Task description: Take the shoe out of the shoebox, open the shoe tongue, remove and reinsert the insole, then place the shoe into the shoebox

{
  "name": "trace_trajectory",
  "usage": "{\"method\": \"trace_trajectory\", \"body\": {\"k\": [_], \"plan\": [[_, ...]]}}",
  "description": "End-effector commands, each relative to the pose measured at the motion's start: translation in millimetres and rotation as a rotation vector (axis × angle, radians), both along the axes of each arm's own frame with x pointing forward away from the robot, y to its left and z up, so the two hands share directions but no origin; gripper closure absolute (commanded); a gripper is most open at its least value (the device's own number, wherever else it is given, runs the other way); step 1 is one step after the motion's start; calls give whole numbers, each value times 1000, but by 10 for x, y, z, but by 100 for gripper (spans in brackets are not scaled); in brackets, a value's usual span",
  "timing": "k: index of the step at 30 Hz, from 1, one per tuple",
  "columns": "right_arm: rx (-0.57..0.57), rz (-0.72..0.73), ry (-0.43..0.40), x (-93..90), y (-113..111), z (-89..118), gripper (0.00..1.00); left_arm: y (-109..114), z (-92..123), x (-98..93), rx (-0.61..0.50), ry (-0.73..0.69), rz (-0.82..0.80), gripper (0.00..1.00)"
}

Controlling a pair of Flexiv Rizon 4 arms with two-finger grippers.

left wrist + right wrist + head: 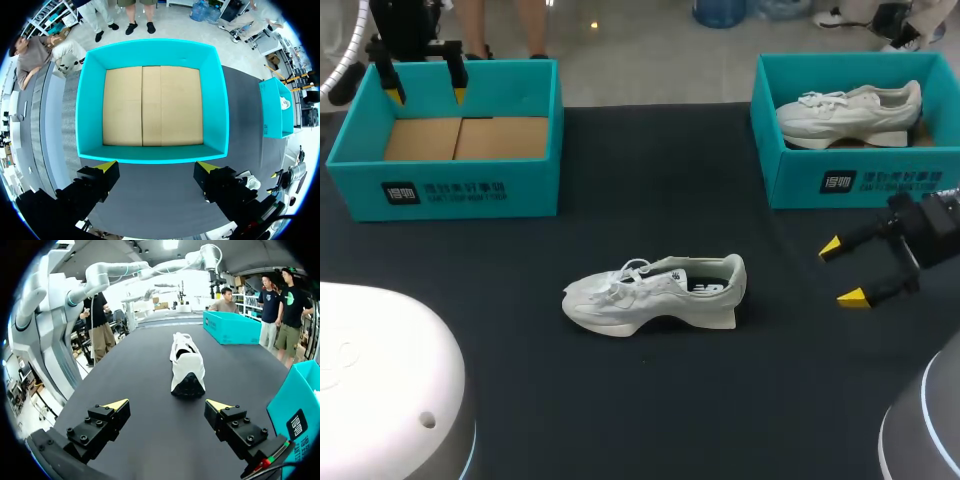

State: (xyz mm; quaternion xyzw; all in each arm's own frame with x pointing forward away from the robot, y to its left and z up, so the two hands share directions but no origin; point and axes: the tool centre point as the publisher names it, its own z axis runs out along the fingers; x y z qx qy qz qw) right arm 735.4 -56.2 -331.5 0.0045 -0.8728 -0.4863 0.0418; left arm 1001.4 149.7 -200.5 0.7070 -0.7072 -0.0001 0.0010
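Observation:
A white shoe [655, 293] stands on its sole in the middle of the black table, toe to the left and heel to the right. In the right wrist view the shoe [187, 365] lies well ahead of the fingers, heel toward them. My right gripper [843, 271] hovers open to the right of the shoe, with nothing between its fingers [116, 405]. My left gripper [426, 95] hangs open above the empty teal shoebox [450, 190] at the back left. Below it, the brown cardboard floor of that shoebox [152, 105] shows in the left wrist view.
A second teal shoebox [850, 180] at the back right holds another white shoe [850, 113]. It also shows as a teal box [297, 405] beside my right gripper. Bare black tabletop [650, 400] spreads in front of the middle shoe.

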Motion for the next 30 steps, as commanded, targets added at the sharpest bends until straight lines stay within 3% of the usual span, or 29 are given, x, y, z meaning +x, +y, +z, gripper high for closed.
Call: {"method": "trace_trajectory", "body": {"k": [1, 8, 17, 30], "plan": [[64, 29, -33, 15, 46, -128, 0, 2, 2, -3, 1, 0, 0, 0], [44, 6, -36, 55, 82, -61, 0, 2, 2, -3, 1, 0, 0, 0], [111, -88, -35, 139, 84, -162, 0, 2, 2, -3, 1, 0, 0, 0], [96, -84, -1, 197, 65, -115, 0, 2, 2, -3, 1, 0, 0, 0]]}}
